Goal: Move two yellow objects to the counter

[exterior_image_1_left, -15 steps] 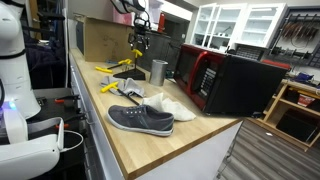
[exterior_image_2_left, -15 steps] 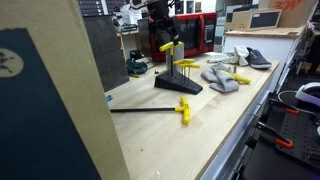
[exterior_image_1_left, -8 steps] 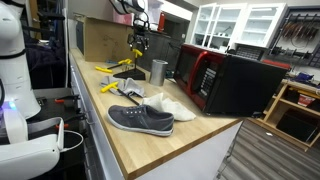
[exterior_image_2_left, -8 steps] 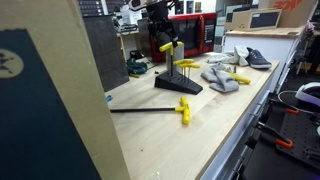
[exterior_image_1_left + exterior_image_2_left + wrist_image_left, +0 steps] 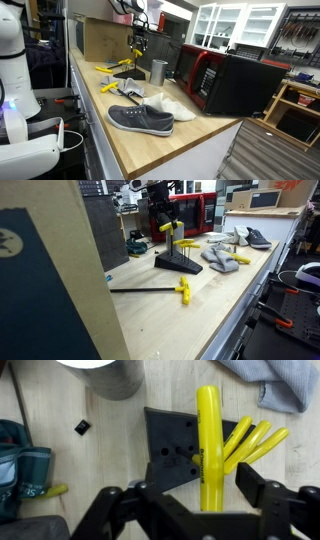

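A bright-yellow handled tool [image 5: 208, 445] stands in a black rack [image 5: 172, 448], with more yellow handles [image 5: 252, 444] beside it. My gripper [image 5: 200, 486] hangs over the rack, its jaws open on either side of that handle. The right pad [image 5: 255, 480] stands clear of it. In both exterior views the gripper [image 5: 139, 42] [image 5: 165, 218] sits well above the rack. Another yellow tool [image 5: 183, 290] lies on the wooden counter [image 5: 205, 320]. More yellow pieces [image 5: 108, 87] lie on the counter [image 5: 130, 148].
A steel cup [image 5: 158, 71] stands by the rack and a dark red-and-black microwave [image 5: 230, 80] behind it. A grey sneaker [image 5: 140, 120] and a pale cloth [image 5: 166, 104] lie nearer the front. A cardboard box [image 5: 50, 280] blocks part of an exterior view.
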`<state>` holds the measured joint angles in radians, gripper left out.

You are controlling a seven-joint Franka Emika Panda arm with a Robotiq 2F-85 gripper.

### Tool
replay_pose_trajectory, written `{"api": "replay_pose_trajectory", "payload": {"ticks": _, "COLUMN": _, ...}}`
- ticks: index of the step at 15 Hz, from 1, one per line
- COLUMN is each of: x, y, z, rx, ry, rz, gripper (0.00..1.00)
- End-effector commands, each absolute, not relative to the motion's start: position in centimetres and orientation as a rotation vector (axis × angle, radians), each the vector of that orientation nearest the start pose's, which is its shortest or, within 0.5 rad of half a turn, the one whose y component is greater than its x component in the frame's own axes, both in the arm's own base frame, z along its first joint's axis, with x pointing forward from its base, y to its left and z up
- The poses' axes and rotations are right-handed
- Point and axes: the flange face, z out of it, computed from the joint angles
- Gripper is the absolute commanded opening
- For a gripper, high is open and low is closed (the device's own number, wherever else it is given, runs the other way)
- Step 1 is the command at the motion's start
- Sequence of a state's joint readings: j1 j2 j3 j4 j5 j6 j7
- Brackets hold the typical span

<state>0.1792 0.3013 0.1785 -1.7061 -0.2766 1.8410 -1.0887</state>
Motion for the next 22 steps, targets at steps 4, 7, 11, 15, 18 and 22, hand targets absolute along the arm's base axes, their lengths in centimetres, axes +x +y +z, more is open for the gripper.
{"api": "replay_pose_trajectory", "payload": {"ticks": 4, "x": 57.7, "y": 19.0, "z": 41.0, "rx": -2.331, "ry": -2.281, "rz": 0.332, "gripper": 0.27}}
{"api": "replay_pose_trajectory", "payload": {"ticks": 7, "x": 57.1, "y": 19.0, "z": 41.4, "rx": -2.34, "ry": -2.284, "rz": 0.322, "gripper": 0.05}}
{"api": "replay_pose_trajectory", "payload": {"ticks": 11, "x": 56.2, "y": 18.9, "z": 42.1, "rx": -2.366, "ry": -2.284, "rz": 0.289, "gripper": 0.06}}
{"api": "replay_pose_trajectory", "payload": {"ticks": 15, "x": 55.1, "y": 18.6, "z": 42.6, "rx": -2.398, "ry": -2.27, "rz": 0.266, "gripper": 0.06}}
{"api": "replay_pose_trajectory", "payload": {"ticks": 18, "x": 54.4, "y": 18.4, "z": 42.4, "rx": -2.443, "ry": -2.262, "rz": 0.249, "gripper": 0.06}}
{"api": "replay_pose_trajectory", "payload": {"ticks": 22, "x": 54.0, "y": 18.1, "z": 42.3, "rx": -2.539, "ry": -2.184, "rz": 0.209, "gripper": 0.06}}
